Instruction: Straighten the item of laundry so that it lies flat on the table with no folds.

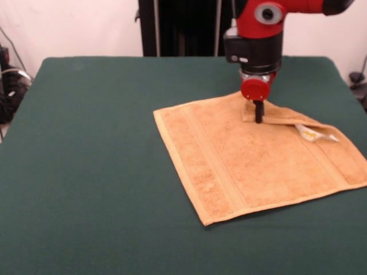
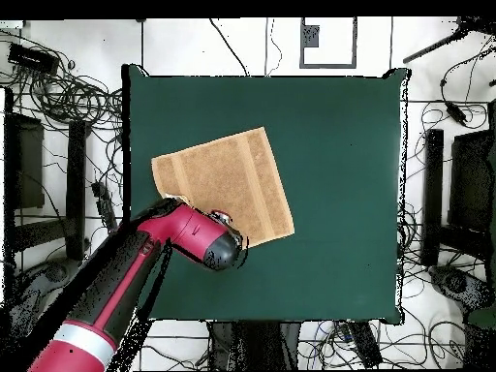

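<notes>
1. A golden-orange towel (image 1: pixel 252 166) lies on the dark green tabletop (image 1: pixel 86 172), set to one side of the centre and turned at an angle to the edges.
2. Most of the towel is flat. In the front view, the far corner is folded over onto the cloth, making a small flap (image 1: pixel 275 114). A white label (image 1: pixel 315 134) shows just beside that fold.
3. The red and black arm (image 2: pixel 145 266) comes down over that folded corner. The end effector (image 1: pixel 258 112) appears as a dark tip touching or almost touching the flap.
4. From these views I cannot tell whether the end effector is open or closed, or whether it holds any cloth. In the overhead view the arm covers it.
5. The step in hand looks like opening out this last fold. The rest of the towel seems to need no work.
6. To do it well, the grip should take only the top layer of the flap, near its free tip.
7. The pull should run outward, away from the body of the towel and low over the tabletop, so the corner unrolls.
8. A high lift, or a grip through both layers, would likely drag the whole towel and make new creases.
</notes>
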`<control>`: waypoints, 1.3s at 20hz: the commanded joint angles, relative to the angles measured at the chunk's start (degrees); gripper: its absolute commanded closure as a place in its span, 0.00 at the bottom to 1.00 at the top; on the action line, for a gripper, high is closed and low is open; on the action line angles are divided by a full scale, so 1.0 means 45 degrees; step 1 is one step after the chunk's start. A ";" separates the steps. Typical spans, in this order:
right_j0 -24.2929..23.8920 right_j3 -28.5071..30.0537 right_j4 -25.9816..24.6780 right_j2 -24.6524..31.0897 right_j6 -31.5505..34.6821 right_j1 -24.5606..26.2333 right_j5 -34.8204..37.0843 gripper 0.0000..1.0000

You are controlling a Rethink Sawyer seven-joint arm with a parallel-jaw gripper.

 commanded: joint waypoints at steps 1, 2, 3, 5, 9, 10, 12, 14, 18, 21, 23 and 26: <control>0.0365 0.0474 0.0524 0.1245 0.3399 0.1196 0.0515 1.00; 0.0482 0.0556 0.0520 0.1162 0.3588 0.1182 0.0518 1.00; 0.0610 0.0682 0.0528 0.1088 0.3734 0.1137 0.0495 1.00; 0.0804 0.0814 0.0528 0.0994 0.3949 0.1101 0.0436 1.00; 0.1214 0.0950 0.0440 0.0822 0.4503 0.1198 0.0211 1.00; 0.1306 0.0983 0.0455 0.0791 0.4559 0.1209 0.0188 1.00; 0.1473 0.1014 0.0447 0.0729 0.4703 0.1272 0.0076 1.00; 0.1603 0.1054 0.0440 0.0707 0.4794 0.1356 0.0018 1.00; 0.1840 0.1048 0.0330 0.0708 0.5017 0.1537 -0.0137 1.00; 0.2001 0.1073 0.0285 0.0724 0.5191 0.1599 -0.0247 1.00; 0.2124 0.1151 0.0317 0.0686 0.5306 0.1602 -0.0251 1.00; 0.2375 0.1159 0.0252 0.0552 0.5682 0.1733 -0.0315 1.00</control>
